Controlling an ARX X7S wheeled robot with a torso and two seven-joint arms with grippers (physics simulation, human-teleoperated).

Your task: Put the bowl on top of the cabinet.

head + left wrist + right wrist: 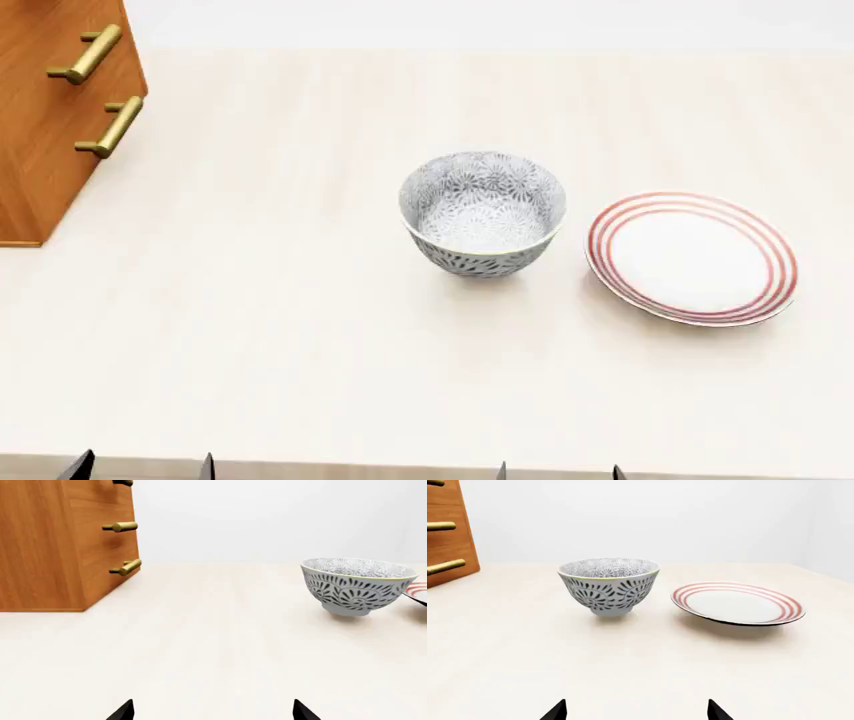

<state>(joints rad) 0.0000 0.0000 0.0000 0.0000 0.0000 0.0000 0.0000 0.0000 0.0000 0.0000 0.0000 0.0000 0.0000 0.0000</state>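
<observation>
The bowl (482,212), deep and white with a dense grey-black floral pattern, stands upright on the pale table near its middle; it also shows as the bowl (357,585) and the bowl (608,585). The orange-brown cabinet (47,110) with brass bar handles stands at the far left of the table, seen too as the cabinet (60,545) and the cabinet (447,530). My left gripper (140,468) and right gripper (558,472) sit at the table's near edge, both open and empty, well short of the bowl. Only the tips of the left gripper (213,711) and right gripper (636,711) show.
A flat white plate with red rings (691,257) lies just right of the bowl, close to it, and appears as the plate (737,603) and the plate's edge (417,591). The pale table (267,330) stretches between the bowl and the cabinet.
</observation>
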